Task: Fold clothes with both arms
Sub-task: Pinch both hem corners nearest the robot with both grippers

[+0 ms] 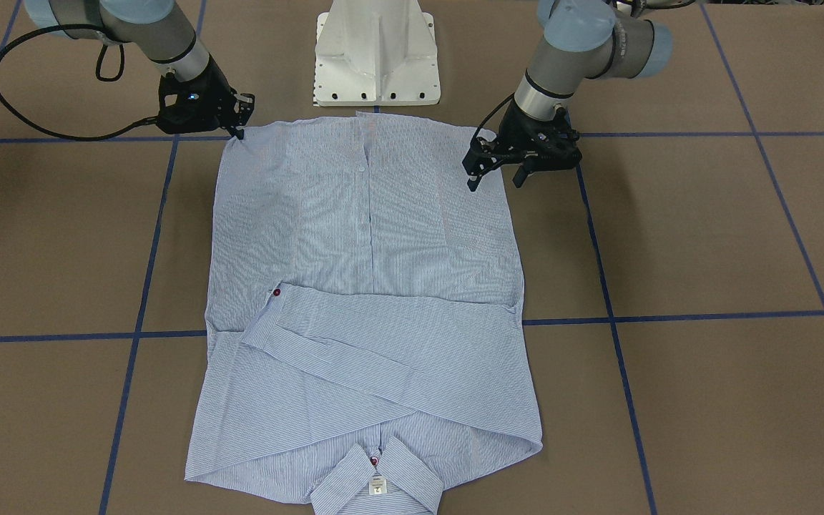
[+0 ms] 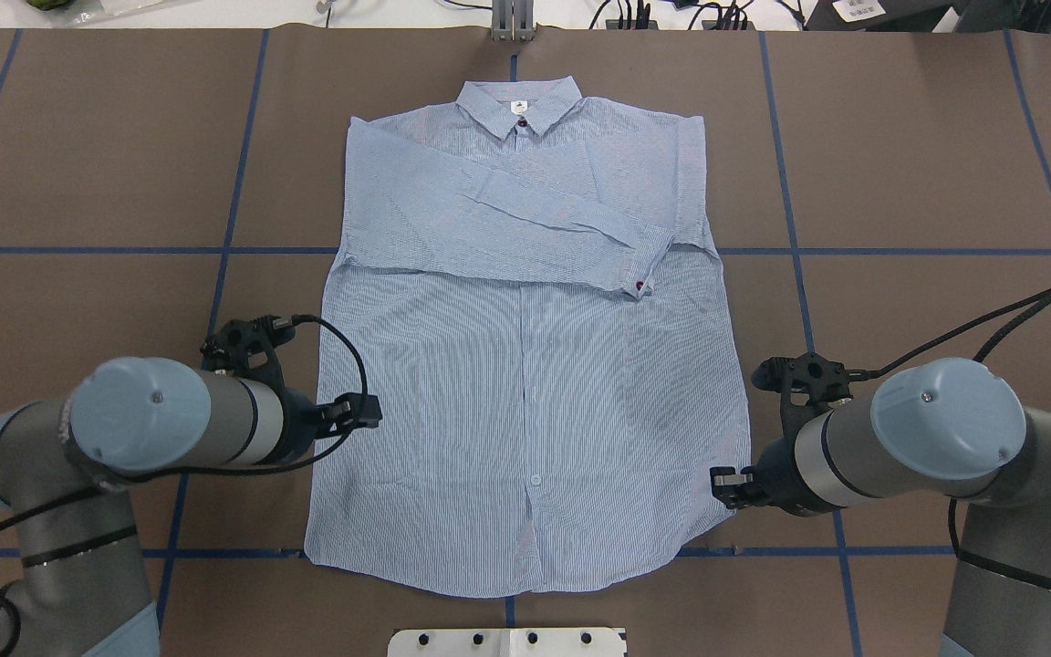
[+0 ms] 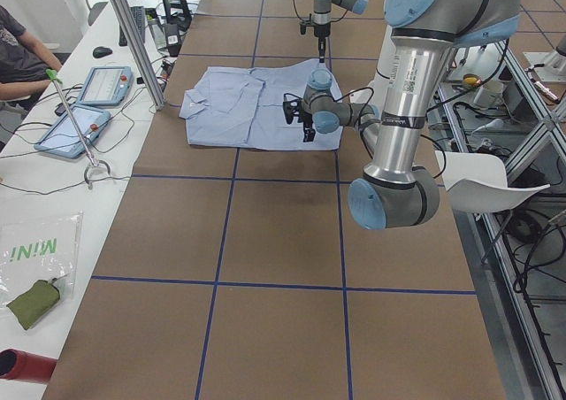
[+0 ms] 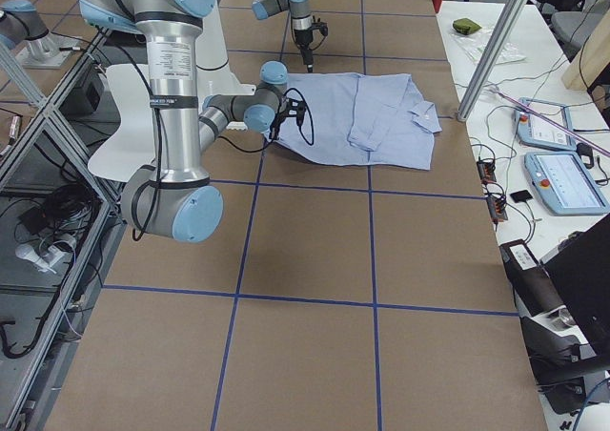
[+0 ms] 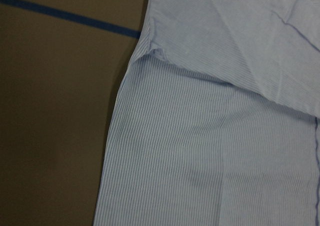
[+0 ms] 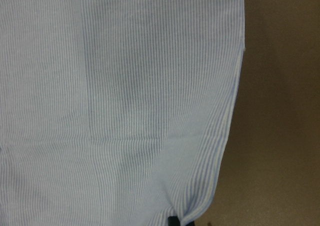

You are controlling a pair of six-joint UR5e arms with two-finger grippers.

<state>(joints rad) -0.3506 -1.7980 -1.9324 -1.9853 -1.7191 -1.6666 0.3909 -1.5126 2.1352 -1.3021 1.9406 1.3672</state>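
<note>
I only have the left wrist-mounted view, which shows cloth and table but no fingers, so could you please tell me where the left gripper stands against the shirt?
Observer: In the front-facing view the left gripper is open and straddles the side edge of the shirt near the hem. It is half over cloth and half over the bare table.
Operator: Thank you. And where is the right gripper, please?
Observer: The right gripper is at the hem corner on the opposite side of the shirt. It has pinched the cloth.
</note>
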